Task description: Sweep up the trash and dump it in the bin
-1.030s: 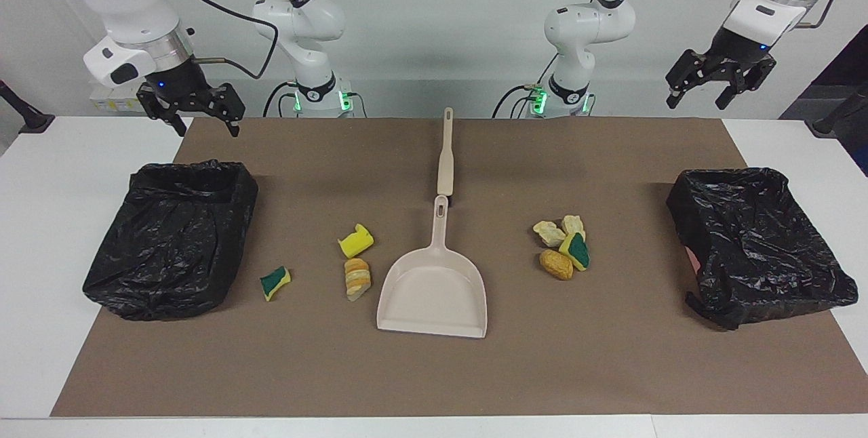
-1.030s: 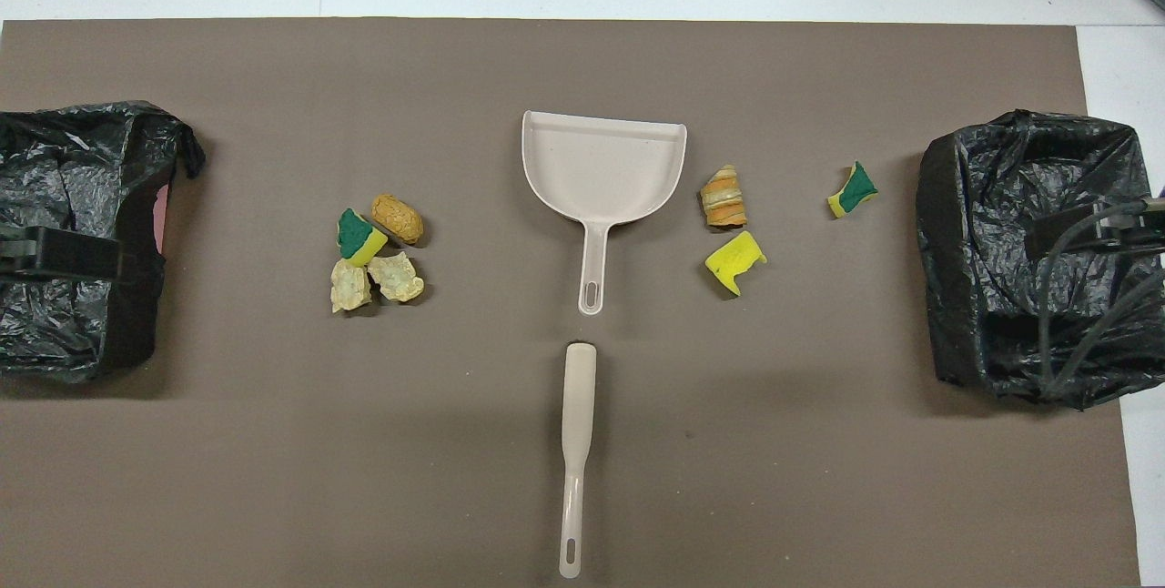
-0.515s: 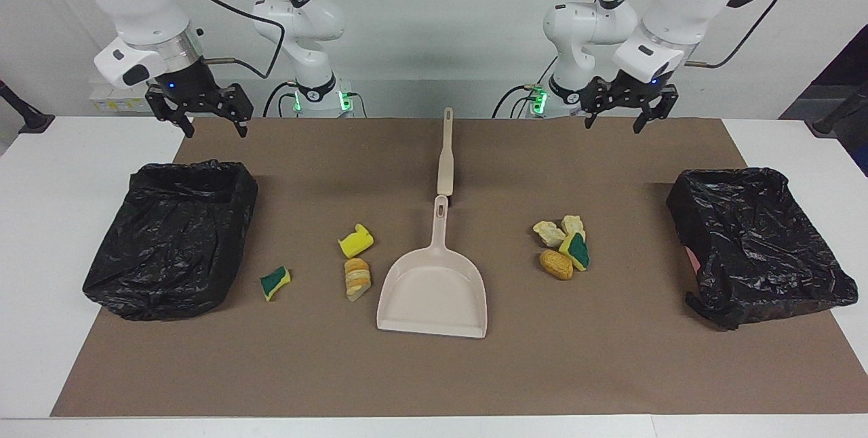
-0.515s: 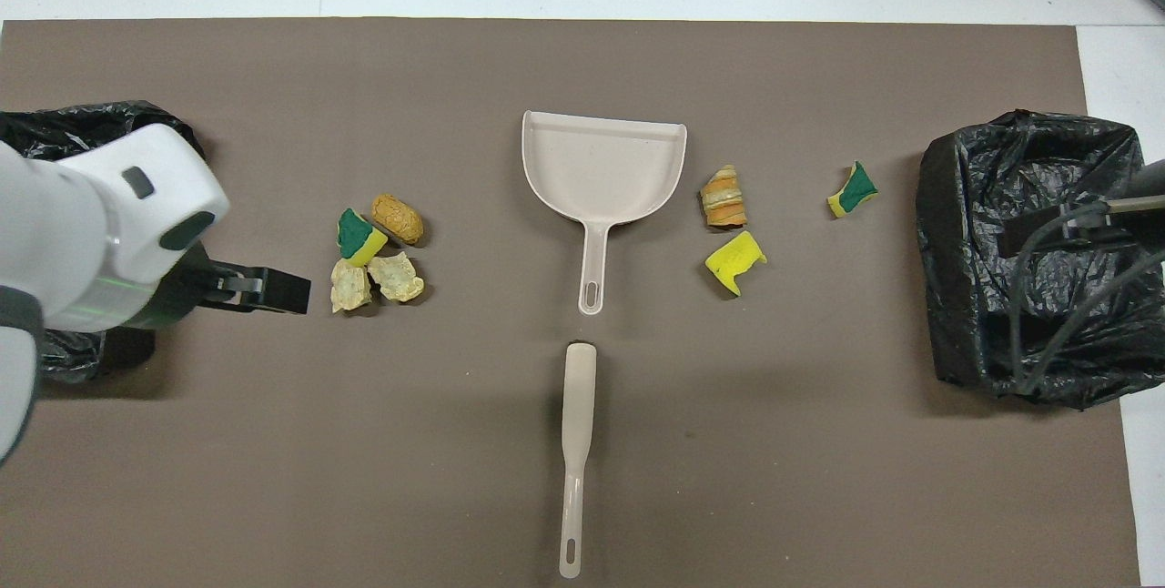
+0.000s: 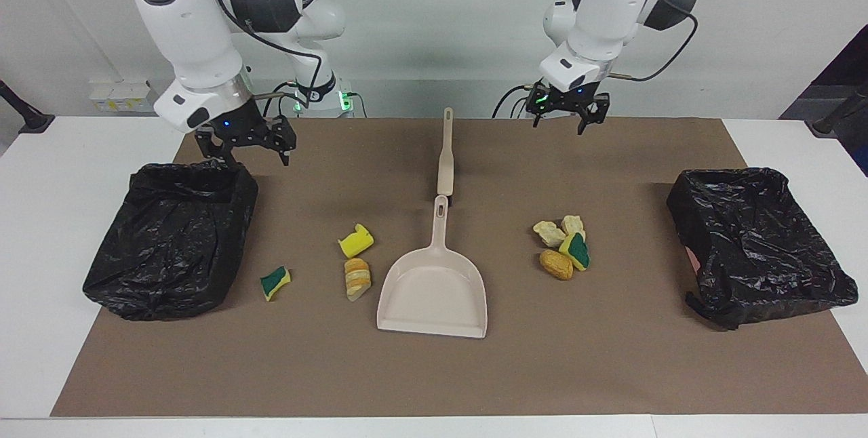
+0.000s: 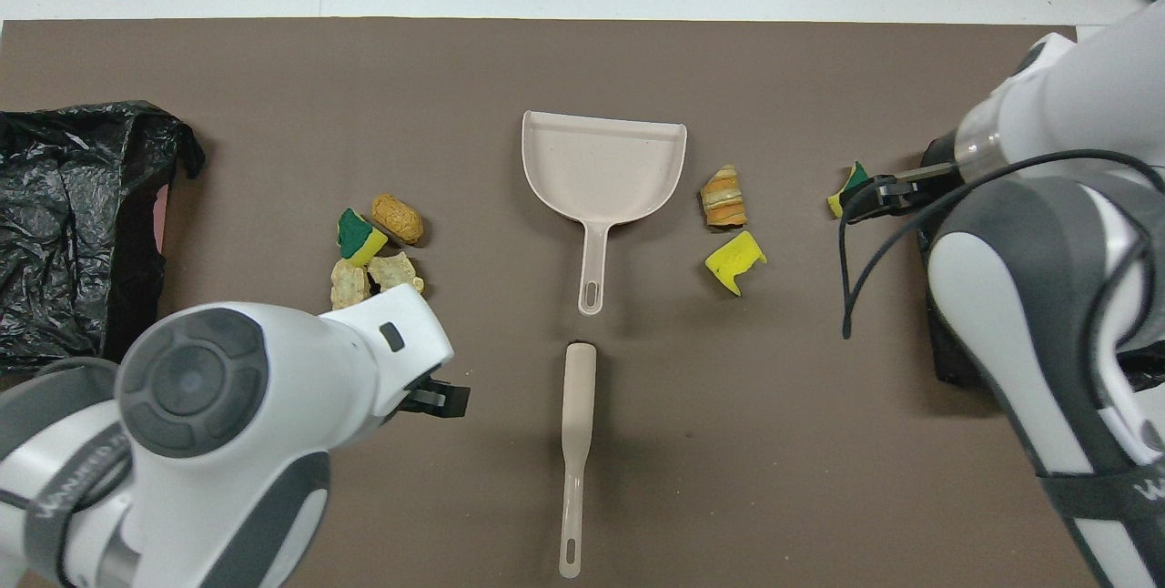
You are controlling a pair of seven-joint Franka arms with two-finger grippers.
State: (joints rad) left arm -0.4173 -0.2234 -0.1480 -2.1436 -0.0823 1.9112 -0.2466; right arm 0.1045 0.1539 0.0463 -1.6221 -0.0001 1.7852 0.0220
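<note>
The layout suits a two-handed sweep. The dustpan [image 5: 434, 289] lies flat in the middle of the brown mat [image 5: 610, 370], its mouth pointing away from the robots and its handle toward them, so either arm could take it from above. The brush [image 5: 445, 153] lies in line with that handle, just nearer to the robots, apart from it by a small gap.

The trash sits in two groups beside the pan: a tight cluster of four scraps [image 5: 563, 247] toward the left arm's end, and three looser pieces [image 5: 355, 258] toward the right arm's end. A black-lined bin [image 5: 753, 241] waits at the left arm's end of the table [image 5: 41, 221], and a second bin [image 5: 169, 234] at the right arm's end.

The left claw [image 5: 561, 117] hangs with its fingers apart, empty, over the mat between the four-scrap cluster and the brush. The right claw [image 5: 247, 148] is likewise spread and empty, over the mat beside the second bin. Neither tool has been picked up yet.
</note>
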